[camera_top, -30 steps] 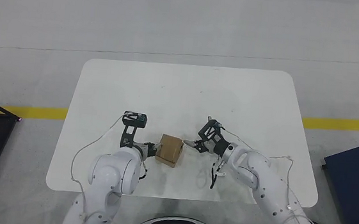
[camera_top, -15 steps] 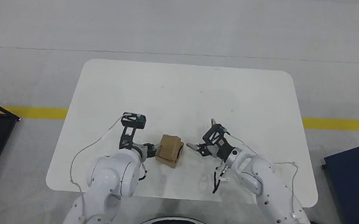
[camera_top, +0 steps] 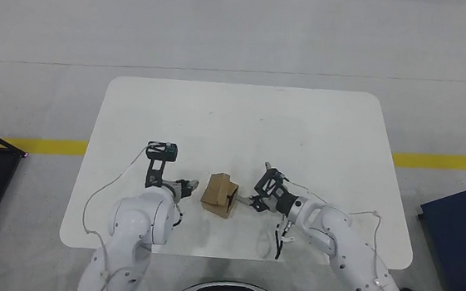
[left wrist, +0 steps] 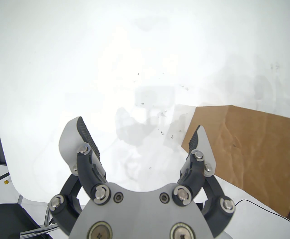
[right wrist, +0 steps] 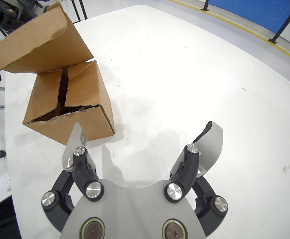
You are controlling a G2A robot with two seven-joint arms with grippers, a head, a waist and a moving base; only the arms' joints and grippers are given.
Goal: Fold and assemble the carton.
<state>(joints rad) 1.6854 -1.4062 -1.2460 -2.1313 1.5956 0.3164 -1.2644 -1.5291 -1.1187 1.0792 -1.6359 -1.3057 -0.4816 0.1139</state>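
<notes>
Grey floor [camera_top: 243, 29] all round, yellow stripe [camera_top: 50, 144] across it, and a white counter [camera_top: 301, 126] with rounded corners in the middle. Brown carton [camera_top: 220, 196] sat near the robot-side edge of that counter, right between the two arms. Not closed up yet: one big flap [right wrist: 45, 38] sticking up at a tilt, two smaller flaps folded inward with a dark gap between them, front edge a bit ragged. Left claw [left wrist: 139, 124] spread wide, holding nothing, just beside one plain wall of the carton, slightly apart from it going by the top view. Right claw [right wrist: 145, 126] also wide open and empty, low over the counter on the other side, one fingertip [right wrist: 76, 133] right up by the carton's bottom corner. Can't tell if actually touching.
</notes>
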